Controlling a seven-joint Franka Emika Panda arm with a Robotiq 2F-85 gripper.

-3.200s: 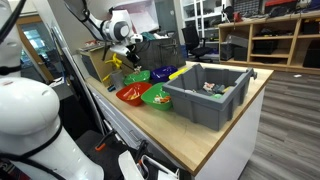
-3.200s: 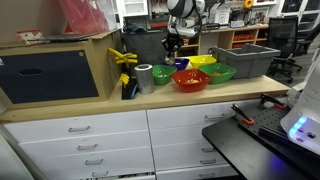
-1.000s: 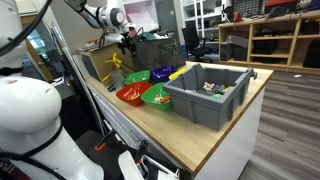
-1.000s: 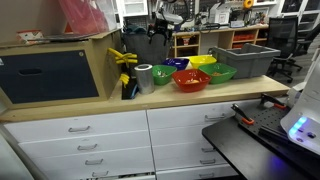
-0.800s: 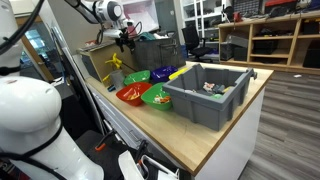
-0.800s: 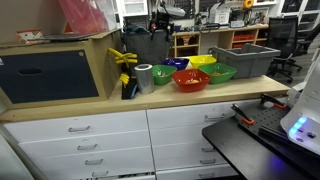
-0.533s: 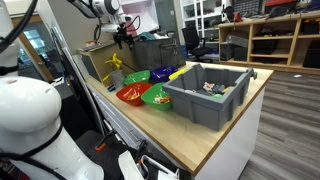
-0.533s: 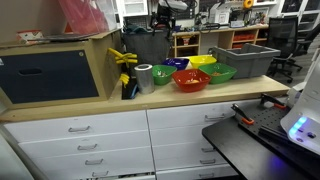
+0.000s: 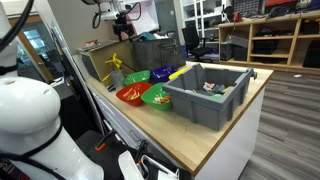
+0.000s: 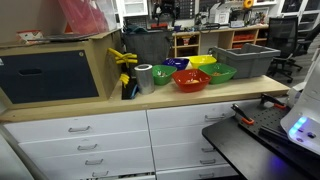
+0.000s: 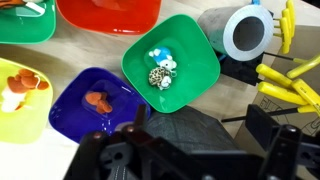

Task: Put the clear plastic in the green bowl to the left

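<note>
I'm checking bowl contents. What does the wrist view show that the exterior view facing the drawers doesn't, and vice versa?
Only the wrist view: an orange item in the blue bowl. Only the exterior view: the grey bin and white drawers. Both: the red bowl, tape roll and yellow clamps.

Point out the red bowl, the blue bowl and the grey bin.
red bowl (image 10: 190,83), in an exterior view, front outer wall.
blue bowl (image 11: 72,108), wrist view, bare inner floor.
grey bin (image 9: 200,108), in an exterior view, near side wall.
</note>
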